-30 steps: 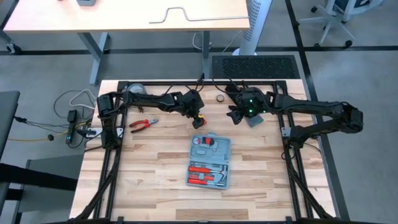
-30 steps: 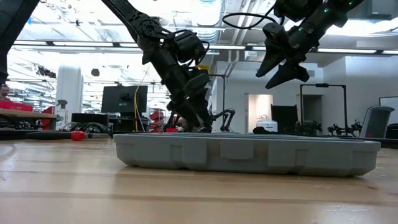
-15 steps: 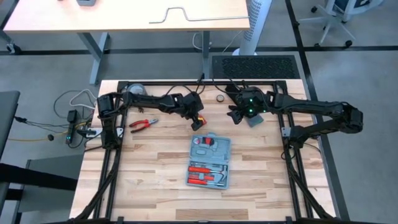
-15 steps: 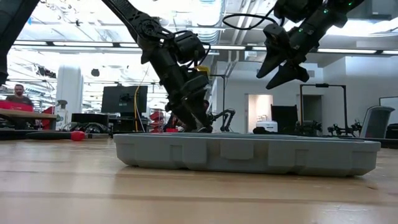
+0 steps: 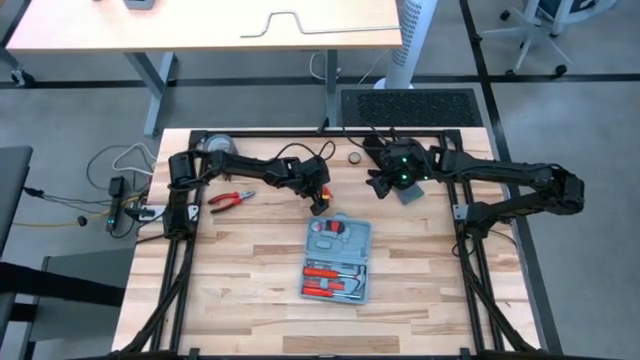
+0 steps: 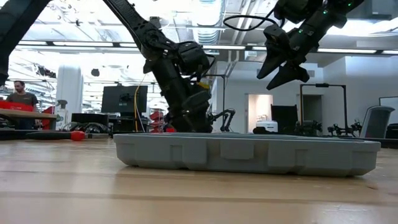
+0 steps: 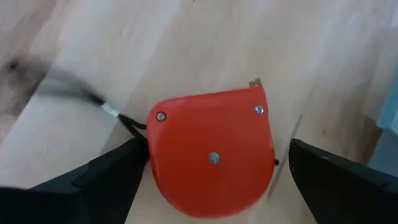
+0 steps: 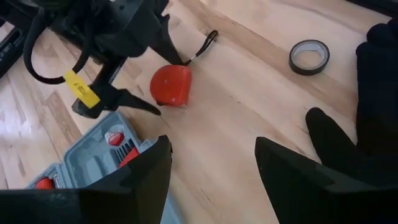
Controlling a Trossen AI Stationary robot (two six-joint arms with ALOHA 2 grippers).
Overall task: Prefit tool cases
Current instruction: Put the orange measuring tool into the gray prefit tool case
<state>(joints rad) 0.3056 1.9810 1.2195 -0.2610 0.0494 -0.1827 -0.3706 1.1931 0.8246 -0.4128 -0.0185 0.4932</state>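
The blue-grey tool case (image 5: 337,260) lies open and flat on the table's middle, with red-handled tools in its recesses. Just beyond its far left corner a red tape measure (image 7: 211,152) lies flat on the wood. My left gripper (image 7: 217,155) is open and low over it, one finger on either side. My right gripper (image 5: 378,187) hangs open in the air above the table (image 6: 283,71), to the right of the tape measure, with nothing between its fingers. My left gripper comes at the red tape measure from above. One finger (image 7: 121,167) lies right against the measure's rounded side (image 7: 152,149), and the other finger (image 7: 329,177) stands a little off it. I cannot tell whether the near finger touches. The measure rests flat on the table.
A dark tape roll (image 8: 309,57) lies near the far edge. A black glove (image 8: 379,93) lies beside my right gripper. Red-handled pliers (image 5: 230,200) lie at the left, and a round metal thing (image 5: 215,143) sits in the far left corner. Bare wood stretches along the near side.
My left gripper has moved a little toward the table's right and near edges and has come down over the red tape measure. The tool case has stayed where it was.
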